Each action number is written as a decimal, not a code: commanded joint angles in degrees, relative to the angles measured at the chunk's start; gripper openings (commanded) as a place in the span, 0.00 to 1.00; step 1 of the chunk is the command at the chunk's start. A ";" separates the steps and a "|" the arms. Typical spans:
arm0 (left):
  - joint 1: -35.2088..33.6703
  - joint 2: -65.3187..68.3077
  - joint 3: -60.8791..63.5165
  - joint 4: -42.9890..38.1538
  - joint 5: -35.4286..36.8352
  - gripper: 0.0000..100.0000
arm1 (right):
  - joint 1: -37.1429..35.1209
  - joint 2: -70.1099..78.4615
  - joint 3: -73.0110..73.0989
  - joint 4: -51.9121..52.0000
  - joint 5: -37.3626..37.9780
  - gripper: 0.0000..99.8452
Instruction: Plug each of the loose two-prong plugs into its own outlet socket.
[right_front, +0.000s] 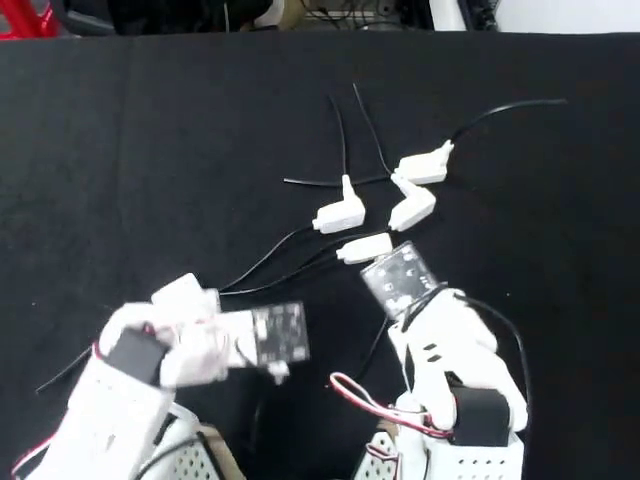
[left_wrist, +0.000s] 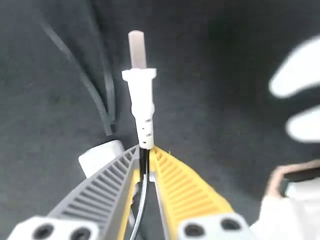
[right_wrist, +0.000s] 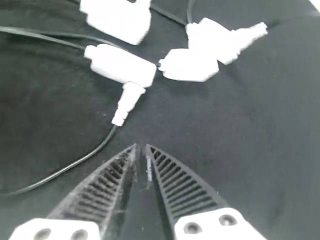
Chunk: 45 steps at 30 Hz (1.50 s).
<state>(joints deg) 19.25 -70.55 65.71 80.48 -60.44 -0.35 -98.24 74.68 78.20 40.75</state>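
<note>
Well, the left gripper is clenched on a slim white two-prong plug, pinching it at the neck where its thin black lead runs in. The plug juts out ahead of the fingertips with its pale tip pointing away, over the black cloth-covered desk, close to the near edge and left of centre. The right gripper has its ribbed fingers drawn together on nothing. It hangs just short of a cluster of white plastic connector blocks lying about the middle of the desk, each on its own lead. From here I cannot tell which of those are sockets.

The step in hand looks like carrying the held plug to a socket. The grip seems the weak spot – held so far back, the plug may swing when it meets resistance. So I'd go in slowly, straight along the plug's axis, with the prongs squared to the slots first. The idle gripper could pin the chosen block, since these light pieces would likely slide. The leads crossing between the arms could snag – best steer around them.
</note>
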 joint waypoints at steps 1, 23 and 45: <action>6.90 -12.92 7.78 2.02 4.92 0.03 | -5.71 1.19 -3.65 1.49 8.79 0.01; -27.65 -34.11 7.08 -1.67 28.66 0.30 | -24.09 48.48 -37.23 8.97 20.66 0.01; -57.63 -33.85 16.66 -15.30 43.60 0.19 | -55.56 64.40 -20.18 -11.25 18.64 0.02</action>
<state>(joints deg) -37.36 -104.40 81.98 66.95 -16.22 -53.98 -34.42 54.64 68.53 60.26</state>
